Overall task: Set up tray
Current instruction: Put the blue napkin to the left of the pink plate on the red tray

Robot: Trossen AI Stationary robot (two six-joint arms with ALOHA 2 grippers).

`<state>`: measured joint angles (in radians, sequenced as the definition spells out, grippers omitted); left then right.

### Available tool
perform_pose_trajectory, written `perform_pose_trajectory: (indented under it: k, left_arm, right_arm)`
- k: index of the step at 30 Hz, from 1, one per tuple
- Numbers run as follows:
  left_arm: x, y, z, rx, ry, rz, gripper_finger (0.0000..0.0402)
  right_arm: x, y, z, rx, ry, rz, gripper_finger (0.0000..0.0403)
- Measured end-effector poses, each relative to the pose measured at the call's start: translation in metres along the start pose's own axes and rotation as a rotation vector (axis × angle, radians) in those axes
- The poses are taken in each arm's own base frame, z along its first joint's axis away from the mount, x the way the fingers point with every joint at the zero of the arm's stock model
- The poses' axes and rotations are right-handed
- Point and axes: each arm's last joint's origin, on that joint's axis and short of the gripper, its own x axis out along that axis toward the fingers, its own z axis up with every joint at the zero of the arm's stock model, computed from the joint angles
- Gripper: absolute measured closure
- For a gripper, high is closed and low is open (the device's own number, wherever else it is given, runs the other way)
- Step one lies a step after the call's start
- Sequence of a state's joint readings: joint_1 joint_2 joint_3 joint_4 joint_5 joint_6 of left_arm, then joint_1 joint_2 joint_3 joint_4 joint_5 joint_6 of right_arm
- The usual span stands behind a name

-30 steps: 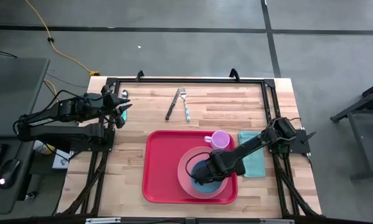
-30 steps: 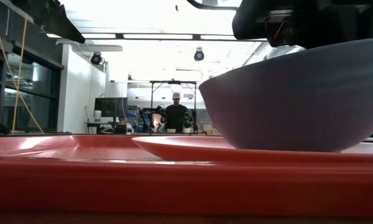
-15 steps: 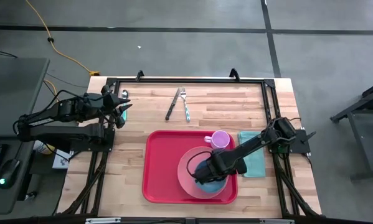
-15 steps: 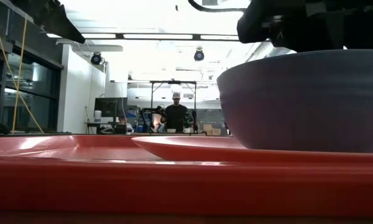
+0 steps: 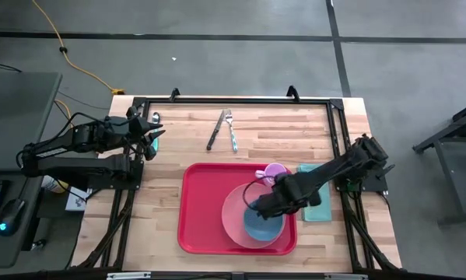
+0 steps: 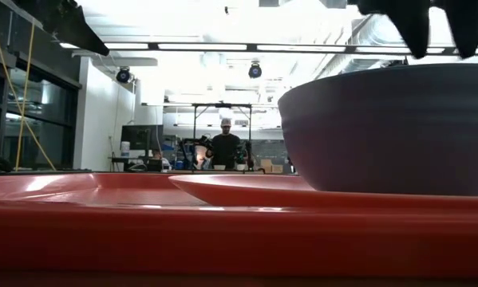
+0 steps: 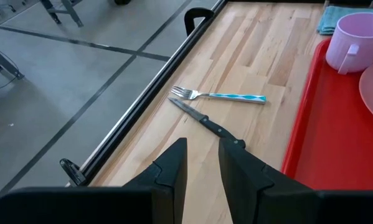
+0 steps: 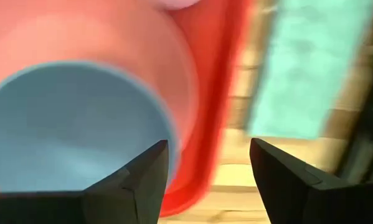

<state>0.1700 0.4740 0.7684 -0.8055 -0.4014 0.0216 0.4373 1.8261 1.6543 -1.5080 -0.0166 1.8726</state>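
The tray (image 5: 205, 210) lies on the surface (image 5: 178, 148) toward its near edge, about centred from left to right. On the tray's right half sits a pink plate (image 5: 234, 216) carrying a blue bowl (image 5: 262, 225), with a pink mug (image 5: 276, 171) at the tray's far right corner. The right end effector (image 5: 257, 204) hovers over the bowl's far rim, fingers spread wide and holding nothing. A teal cloth (image 5: 320, 204) lies just beside the tray's right edge. A knife (image 5: 215, 131) and fork (image 5: 231, 129) lie near the far edge. The left end effector (image 5: 152, 132) waits at the far left corner, fingers nearly together, empty.
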Motion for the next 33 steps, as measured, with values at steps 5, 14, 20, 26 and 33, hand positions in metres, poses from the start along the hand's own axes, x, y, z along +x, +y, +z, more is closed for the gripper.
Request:
perform_pose_trajectory:
  k: [5,14,20,26,33]
  left_arm:
    - [0.0,0.0,0.0,0.0,0.001,0.0,0.0277]
    - [0.0,0.0,0.0,0.0,0.001,0.0,0.0277]
    - [0.0,0.0,0.0,0.0,0.001,0.0,0.0277]
    - [0.0,0.0,0.0,0.0,0.001,0.0,0.0277]
    - [0.0,0.0,0.0,-0.005,0.001,0.0,0.0277]
  right_arm:
    - [-0.01,-0.023,0.01,0.03,-0.012,-0.022,0.0198]
    - [0.041,-0.058,0.015,0.121,0.097,-0.163,0.0198]
    - [0.085,-0.06,0.02,0.122,0.119,-0.043,0.0198]
    - [0.118,-0.064,0.025,0.143,0.165,-0.02,0.0198]
    - [0.136,-0.067,0.027,0.151,0.204,0.005,0.0198]
